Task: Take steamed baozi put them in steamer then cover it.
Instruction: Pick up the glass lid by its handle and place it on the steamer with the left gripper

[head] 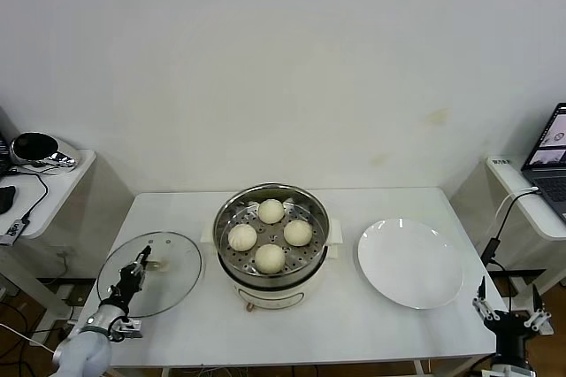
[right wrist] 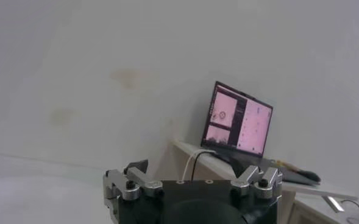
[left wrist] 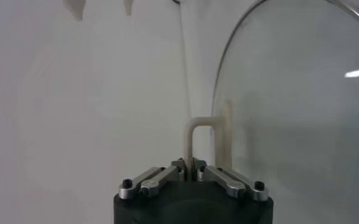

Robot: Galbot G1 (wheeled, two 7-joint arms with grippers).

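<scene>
Head view first: 4 steamed baozi (head: pixel 270 235) already sit on the perforated tray of the steamer (head: pixel 271 281) at the centre of the frame, so the loading looks done and the covering step is in hand; the cover (head: pixel 172 273) lies flat on the table (head: pixel 371 324) at lower left, beside the steamer and apart from it; the left gripper (head: pixel 141 264) sits over the cover's middle, at its handle; a bare white plate (head: pixel 411 264) lies to the right of the pot; the right gripper (head: pixel 511 313) hangs parked off the table's lower right corner.

Left wrist view: the left gripper's jaws are pressed together on the cream-white bar handle (left wrist: pixel 199 137), with the glass dome filling the right of the frame.

Right wrist view: the right gripper (right wrist: pixel 191 185) has its fingers spread wide on nothing, facing a laptop (right wrist: pixel 240 125) on a side shelf.

Judged next: lift the cover level, carry it right over the pot, and lower it so the metal rim seats all round without tilting.
</scene>
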